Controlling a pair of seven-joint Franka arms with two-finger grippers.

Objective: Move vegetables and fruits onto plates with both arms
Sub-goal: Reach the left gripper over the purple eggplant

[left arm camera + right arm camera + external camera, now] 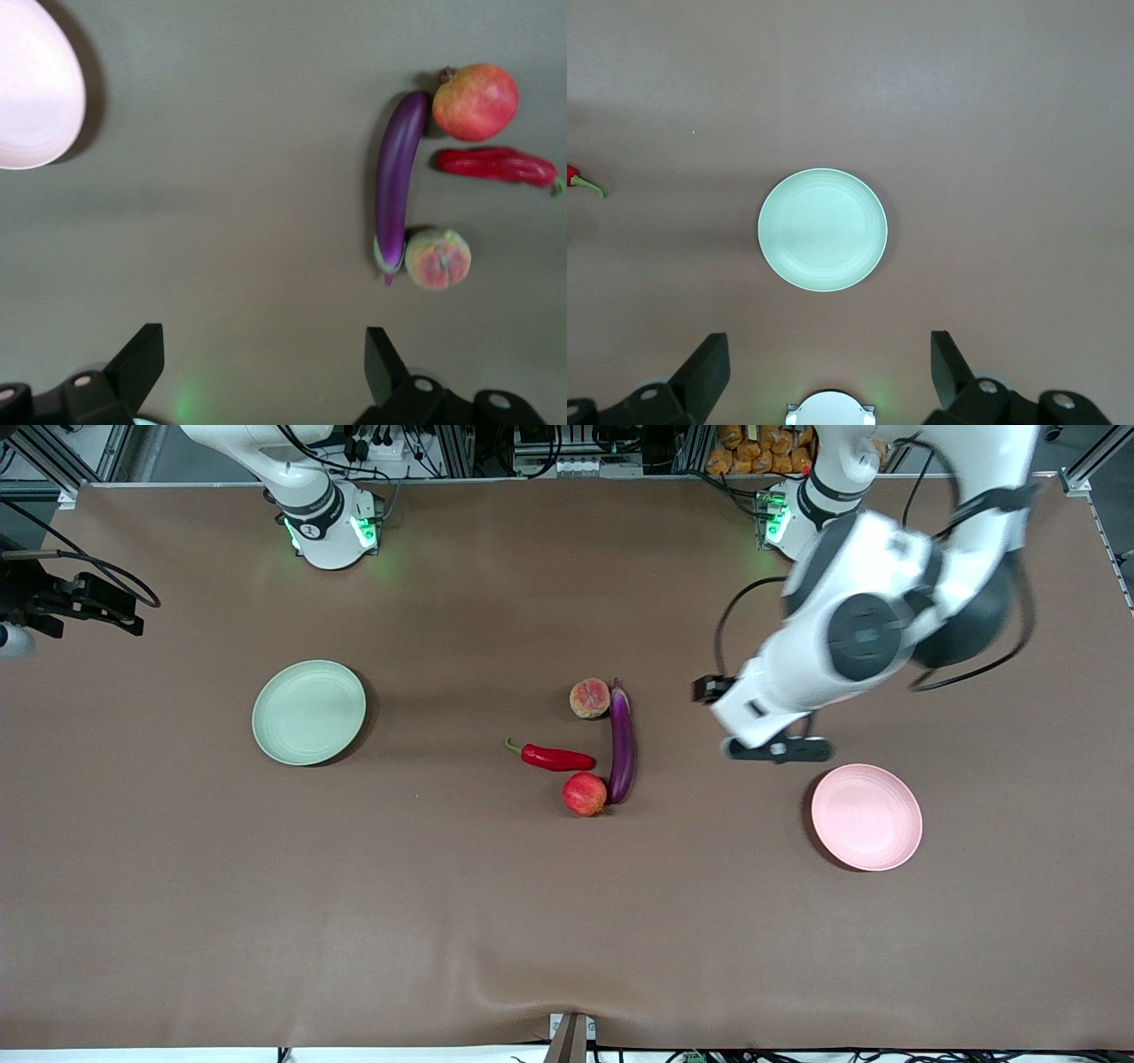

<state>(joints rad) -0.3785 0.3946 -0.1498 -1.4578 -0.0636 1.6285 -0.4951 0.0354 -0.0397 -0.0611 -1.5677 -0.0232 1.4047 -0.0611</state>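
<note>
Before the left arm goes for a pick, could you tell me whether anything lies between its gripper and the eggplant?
Nothing visible does. The left gripper hangs open over bare table between the pink plate and the produce. The eggplant is the item closest to it; the chili pepper and both fruits lie against the eggplant's side toward the right arm's end.

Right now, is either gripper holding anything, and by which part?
Nothing is held. The left gripper hangs open over bare table between the eggplant and pink plate; the right gripper, open, is above the green plate.
</note>
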